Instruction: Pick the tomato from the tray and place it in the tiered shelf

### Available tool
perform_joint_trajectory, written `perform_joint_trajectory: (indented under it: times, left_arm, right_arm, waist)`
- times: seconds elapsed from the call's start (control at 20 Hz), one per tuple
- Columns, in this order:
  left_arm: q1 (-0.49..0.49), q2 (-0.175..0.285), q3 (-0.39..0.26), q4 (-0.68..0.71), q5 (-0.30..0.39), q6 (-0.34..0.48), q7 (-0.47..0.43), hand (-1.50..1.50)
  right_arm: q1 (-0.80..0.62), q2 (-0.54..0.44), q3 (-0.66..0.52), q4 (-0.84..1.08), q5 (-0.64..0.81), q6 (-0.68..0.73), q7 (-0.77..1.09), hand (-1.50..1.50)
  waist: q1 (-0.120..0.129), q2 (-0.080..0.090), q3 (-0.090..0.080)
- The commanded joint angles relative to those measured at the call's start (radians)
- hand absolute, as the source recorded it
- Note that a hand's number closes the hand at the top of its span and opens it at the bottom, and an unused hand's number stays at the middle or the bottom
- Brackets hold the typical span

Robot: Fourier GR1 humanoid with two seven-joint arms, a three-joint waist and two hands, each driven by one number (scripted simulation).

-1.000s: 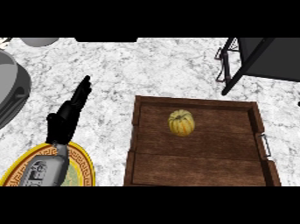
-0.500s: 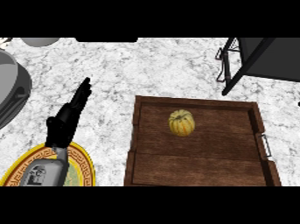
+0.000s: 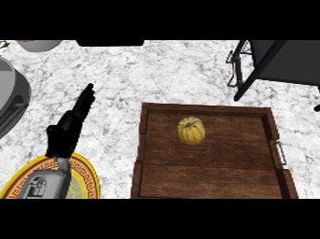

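A yellow-orange ribbed tomato [image 3: 191, 130] lies in the far half of a dark wooden tray [image 3: 211, 179] at the lower right. The black tiered shelf [image 3: 286, 65] stands at the upper right, beyond the tray's far corner. My left hand [image 3: 69, 126] is to the left of the tray, fingers straight and pointing away over the marble counter, holding nothing. It is well apart from the tomato. My right hand does not show.
A yellow patterned plate [image 3: 83, 175] lies under my left forearm at the lower left. A grey rounded vessel [image 3: 0, 102] fills the left edge. A small bowl [image 3: 38, 45] sits at the top left. A metal handle [image 3: 281, 152] sticks out from the tray's right side.
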Motion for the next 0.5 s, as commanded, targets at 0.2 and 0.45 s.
perform_joint_trajectory:
  times: [0.2,0.45]
  left_arm:
    - [0.073,-0.017,-0.012,-0.006,-0.016,0.02,-0.065,0.0]
    - [-0.004,-0.001,0.018,-0.007,0.008,0.011,0.015,0.0]
  right_arm:
    - [0.24,-0.148,-0.197,-0.18,-0.138,0.25,0.19,-1.5]
    - [0.415,-0.241,-0.383,-0.259,-0.32,0.488,0.199,-1.5]
  waist:
    - [-0.026,-0.005,0.001]
    - [-0.037,-0.006,0.002]
